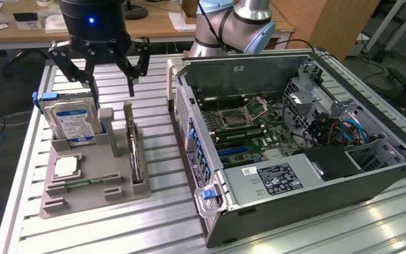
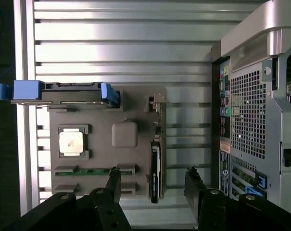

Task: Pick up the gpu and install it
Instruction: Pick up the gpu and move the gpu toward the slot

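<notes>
The gpu [image 1: 134, 153] was sitting in the gray holder [image 1: 83, 203] on the table [image 1: 154, 225], standing up on its long edge in the slot on the side nearest the computer case [image 1: 316, 201]. Not picked up yet.

Quick count: one gpu, one hard drive [image 1: 72, 121], one processor chip [image 1: 65, 166], one memory stick [image 2: 90, 171], one holder, one case, and one gripper [image 1: 111, 91] with two fingers [image 1: 136, 63].

The card's long axis ran along the length of the holder, roughly parallel to the back panel of the case. Its pale metal bracket was at the end closest to the hard drive, and the dark end pointed toward the holder's other end. From the wrist view you just saw it edge-on, as a thin dark strip.

The gripper was above the card with its fingers spread wide, holding nothing. In the wrist view one finger sat on each side of the card's line, not touching it.

Around it: the hard drive stood upright with blue rails, the chip lay flat in its pocket, and the memory stick lay in a slot near it. A gray post of the holder stood just beside the card on the hard drive side. The case lay open on the exterior view's right with its motherboard [image 1: 242, 124] showing, a strip of bare table between it and the holder.
</notes>
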Motion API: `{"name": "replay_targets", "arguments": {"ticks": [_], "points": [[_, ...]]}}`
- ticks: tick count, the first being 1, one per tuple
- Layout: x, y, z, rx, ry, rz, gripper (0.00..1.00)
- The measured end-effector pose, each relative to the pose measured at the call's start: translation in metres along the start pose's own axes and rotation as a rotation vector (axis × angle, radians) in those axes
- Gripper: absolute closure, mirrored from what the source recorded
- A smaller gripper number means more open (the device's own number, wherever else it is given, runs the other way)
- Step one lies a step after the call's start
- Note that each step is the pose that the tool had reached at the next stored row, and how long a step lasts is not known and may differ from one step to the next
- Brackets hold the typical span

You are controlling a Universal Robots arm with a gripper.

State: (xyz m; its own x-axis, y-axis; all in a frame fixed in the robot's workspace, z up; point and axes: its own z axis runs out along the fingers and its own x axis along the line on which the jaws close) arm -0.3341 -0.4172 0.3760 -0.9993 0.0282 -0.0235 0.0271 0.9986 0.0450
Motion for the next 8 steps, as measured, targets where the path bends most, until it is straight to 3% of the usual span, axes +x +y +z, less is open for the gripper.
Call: {"name": "replay_targets", "arguments": {"ticks": [8], "points": [[-0.0001, -0.0088, 0.0089, -0.0001, 0.0001, 0.0, 0.35]]}}
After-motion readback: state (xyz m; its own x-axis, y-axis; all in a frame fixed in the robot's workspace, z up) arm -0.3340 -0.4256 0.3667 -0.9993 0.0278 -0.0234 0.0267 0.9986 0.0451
